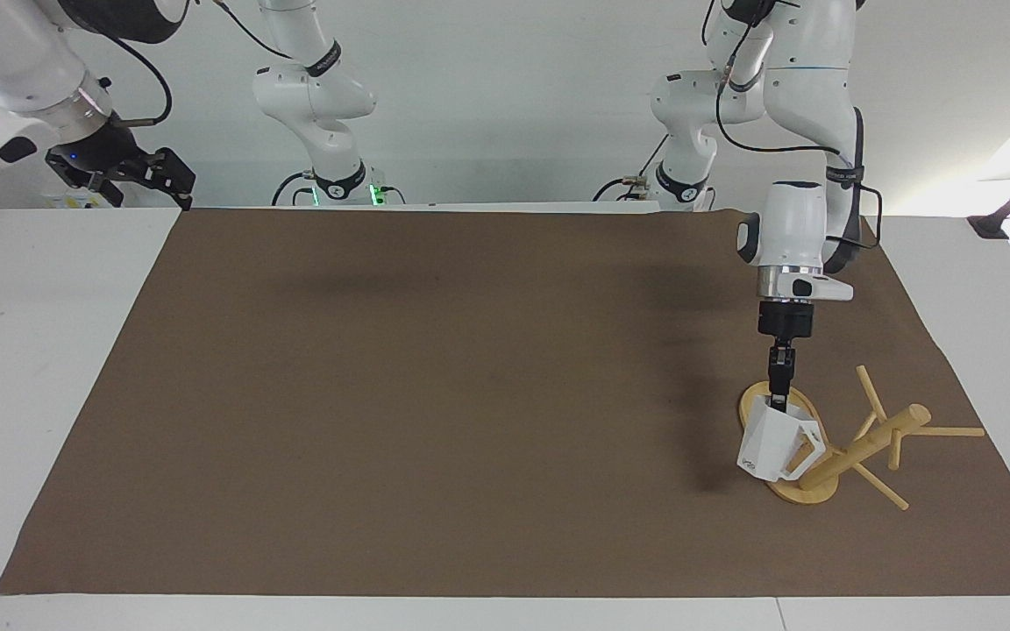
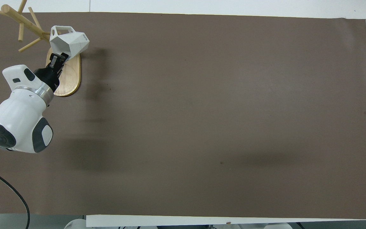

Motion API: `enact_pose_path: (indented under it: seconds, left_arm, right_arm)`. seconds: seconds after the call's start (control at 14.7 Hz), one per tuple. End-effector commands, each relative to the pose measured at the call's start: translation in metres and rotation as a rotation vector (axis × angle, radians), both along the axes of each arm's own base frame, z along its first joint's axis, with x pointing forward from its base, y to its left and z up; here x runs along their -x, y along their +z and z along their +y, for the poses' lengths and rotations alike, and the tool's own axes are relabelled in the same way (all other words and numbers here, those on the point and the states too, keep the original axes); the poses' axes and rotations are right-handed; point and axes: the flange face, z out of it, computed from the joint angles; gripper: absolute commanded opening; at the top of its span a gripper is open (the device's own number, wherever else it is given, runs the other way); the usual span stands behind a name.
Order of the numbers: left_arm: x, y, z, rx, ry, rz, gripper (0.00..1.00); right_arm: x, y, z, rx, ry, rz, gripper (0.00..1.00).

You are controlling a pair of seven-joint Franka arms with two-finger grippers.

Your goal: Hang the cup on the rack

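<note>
My left gripper pinches the rim of the cup, light but rigid and probably slippery, at the rack; right gripper waits open.

White table, brown mat, bamboo rack atop.

Bright, even overhead light casts soft blurred shadows on the brown mat; both views are sharp.
</note>
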Motion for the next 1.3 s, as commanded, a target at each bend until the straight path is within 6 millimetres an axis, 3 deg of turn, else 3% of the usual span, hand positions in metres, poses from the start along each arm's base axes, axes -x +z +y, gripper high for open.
enact_pose_path:
  seconds: [0.0, 0.14, 0.2, 0.34, 0.48, 0.82, 1.09, 1.23]
  left_arm:
    - [-0.008, -0.005, 0.018, -0.012, 0.015, 0.000, 0.13]
    - [-0.016, 0.001, 0.029, -0.002, 0.046, 0.000, 0.78]
    - [-0.022, 0.004, 0.030, -0.012, 0.056, 0.032, 0.96]
    - [-0.040, 0.018, 0.028, -0.054, 0.072, 0.133, 1.00]
    - [-0.044, 0.039, 0.026, -0.084, 0.081, 0.193, 1.00]
    - [-0.021, 0.090, 0.020, -0.141, 0.098, 0.299, 1.00]
    - [0.004, 0.113, 0.019, -0.202, 0.114, 0.450, 1.00]
    - [0.006, 0.129, 0.017, -0.248, 0.083, 0.503, 0.99]
  right_arm:
    - [0.005, 0.002, 0.004, 0.008, -0.017, -0.026, 1.00]
    - [0.006, -0.001, 0.005, 0.007, -0.017, -0.015, 1.00]
    - [0.006, -0.002, 0.001, 0.006, -0.020, -0.015, 1.00]
    - [0.008, -0.004, -0.004, 0.004, -0.026, -0.009, 1.00]
    - [0.007, -0.004, 0.002, 0.004, -0.014, -0.006, 1.00]
    - [0.007, -0.004, 0.002, 0.004, -0.014, -0.006, 1.00]
    - [0.007, -0.004, 0.004, 0.004, -0.011, -0.006, 1.00]
    - [0.007, -0.004, 0.003, 0.004, -0.012, -0.006, 1.00]
